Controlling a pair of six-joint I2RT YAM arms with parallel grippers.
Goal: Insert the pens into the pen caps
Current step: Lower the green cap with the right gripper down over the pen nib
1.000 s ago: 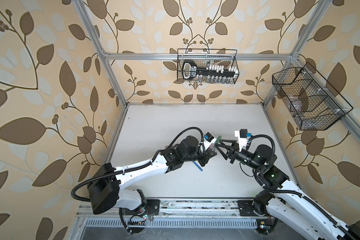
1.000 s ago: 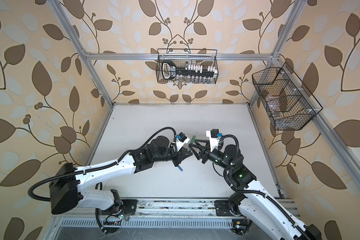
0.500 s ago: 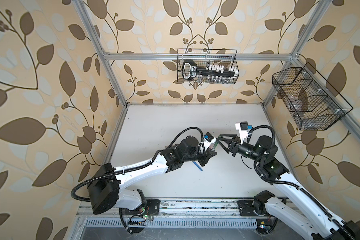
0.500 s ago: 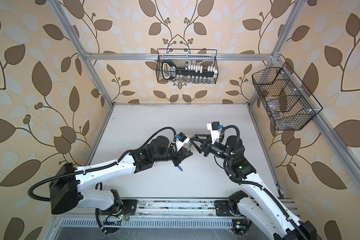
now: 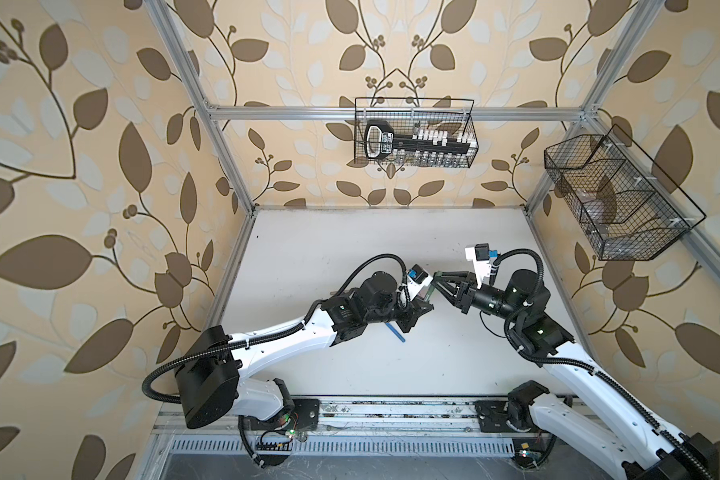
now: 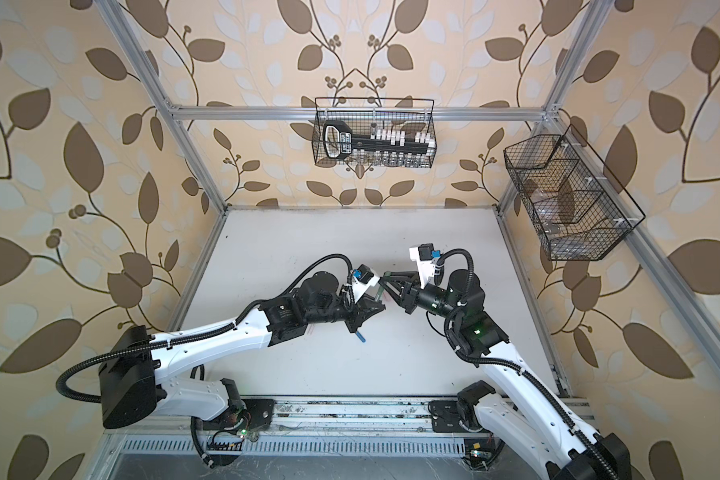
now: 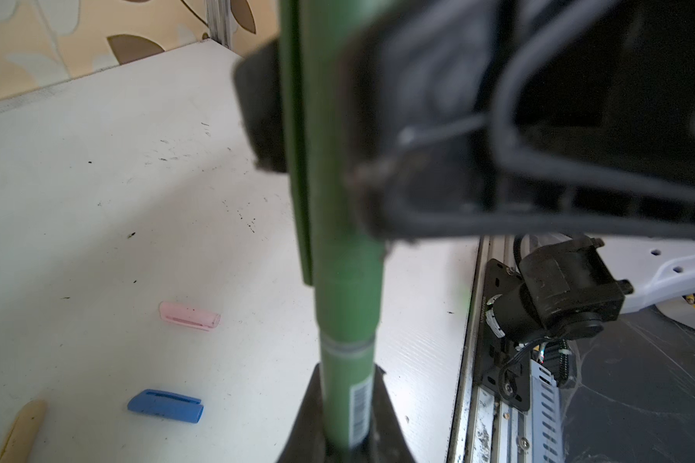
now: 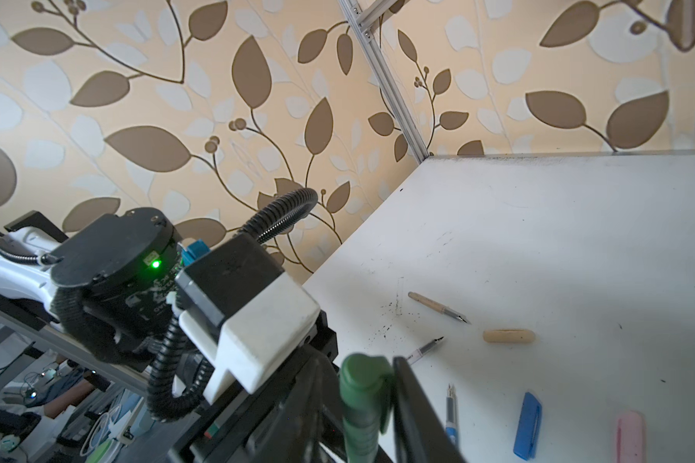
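Working above the middle of the worktop [image 5: 350, 241], I have the left gripper [image 5: 425, 300] clenched on the green pen [image 7: 346, 401] as an anchor while the right gripper [image 5: 437, 276] pinches the green cap [image 7: 330, 160] in line with it, apparently to seat it.

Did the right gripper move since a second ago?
Yes. The right gripper went a bit toward the back wall's wire basket.
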